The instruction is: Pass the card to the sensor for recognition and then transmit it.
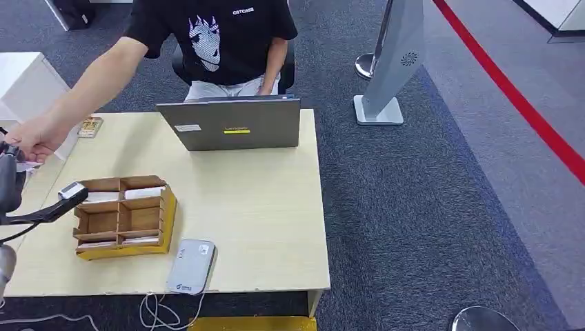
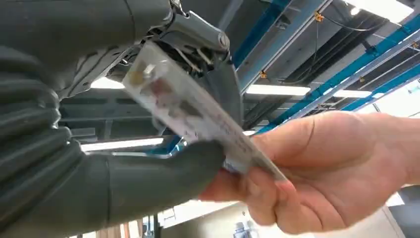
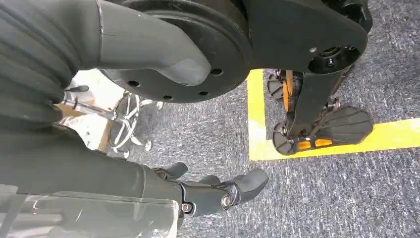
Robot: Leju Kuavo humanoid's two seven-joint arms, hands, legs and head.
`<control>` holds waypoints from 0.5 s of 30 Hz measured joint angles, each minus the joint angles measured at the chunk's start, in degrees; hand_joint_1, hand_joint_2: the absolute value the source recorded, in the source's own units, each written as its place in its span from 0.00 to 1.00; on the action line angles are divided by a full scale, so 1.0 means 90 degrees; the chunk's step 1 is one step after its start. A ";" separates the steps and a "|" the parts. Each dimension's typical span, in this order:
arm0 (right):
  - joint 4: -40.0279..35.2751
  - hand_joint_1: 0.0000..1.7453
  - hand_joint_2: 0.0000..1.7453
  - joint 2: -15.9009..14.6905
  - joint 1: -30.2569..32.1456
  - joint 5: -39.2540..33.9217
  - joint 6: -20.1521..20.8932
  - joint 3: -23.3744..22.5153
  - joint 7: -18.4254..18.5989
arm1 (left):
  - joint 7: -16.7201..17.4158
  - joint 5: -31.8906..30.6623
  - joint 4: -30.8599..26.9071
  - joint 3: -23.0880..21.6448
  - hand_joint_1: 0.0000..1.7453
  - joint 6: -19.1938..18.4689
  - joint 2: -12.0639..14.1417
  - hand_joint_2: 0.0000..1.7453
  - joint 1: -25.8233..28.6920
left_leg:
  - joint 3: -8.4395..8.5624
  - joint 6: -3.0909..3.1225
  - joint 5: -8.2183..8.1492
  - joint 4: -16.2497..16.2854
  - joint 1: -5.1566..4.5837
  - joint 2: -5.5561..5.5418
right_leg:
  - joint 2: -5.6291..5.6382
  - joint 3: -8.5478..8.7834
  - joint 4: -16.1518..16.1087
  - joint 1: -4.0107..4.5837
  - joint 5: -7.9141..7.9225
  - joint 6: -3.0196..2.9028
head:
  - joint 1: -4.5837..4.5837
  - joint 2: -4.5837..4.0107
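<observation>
Left hand (image 2: 148, 163) is seen closed on the card (image 2: 198, 116), pinched between thumb and darker fingers, while a person's hand (image 2: 322, 173) is already laid on the card's far end. From the head view, this exchange is placed at nine o'clock of the table (image 1: 262, 227), with the sensor (image 1: 190, 265) lying at six o'clock beside the wooden tray (image 1: 124, 217). The handover step is judged to be in hand; release of the pinch is called for next. Right hand (image 3: 218, 193) is hung loosely over the floor, fingers partly curled, nothing held.
</observation>
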 joint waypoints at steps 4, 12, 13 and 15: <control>0.0000 0.00 1.00 -0.0002 0.0000 0.0015 -0.0019 0.0000 0.0012 | -0.0012 0.0027 0.0068 -0.0019 1.00 0.0015 0.0000 1.00 -0.0049 | 0.0000 0.0000 0.0000 0.0000 0.0000 0.0000 | 0.0000 0.0000 0.0000 0.0000 0.0000 0.0000 | 0.0000 0.0000; 0.0000 0.00 1.00 -0.0005 0.0004 0.0041 -0.0063 0.0000 0.0019 | -0.0054 0.0187 0.0060 -0.0058 1.00 0.0175 -0.0041 1.00 -0.0036 | 0.0000 0.0000 0.0000 0.0000 0.0000 0.0000 | 0.0000 0.0001 0.0000 0.0000 0.0001 0.0001 | 0.0000 0.0000; 0.0000 0.00 1.00 -0.0005 0.0004 0.0056 -0.0068 -0.0002 0.0027 | -0.0097 0.0274 -0.0009 -0.0058 1.00 0.0283 -0.0071 1.00 0.0011 | 0.0000 0.0000 0.0000 0.0000 -0.0001 -0.0001 | 0.0000 0.0001 0.0000 0.0000 0.0001 0.0001 | 0.0002 0.0000; 0.0000 0.00 1.00 -0.0005 0.0006 0.0083 -0.0085 -0.0005 0.0034 | -0.0230 0.0548 -0.0322 -0.0058 1.00 0.0606 -0.0208 1.00 0.0243 | 0.0000 0.0002 -0.0001 0.0000 -0.0007 0.0000 | 0.0000 0.0002 0.0000 -0.0007 -0.0001 0.0003 | -0.0002 0.0000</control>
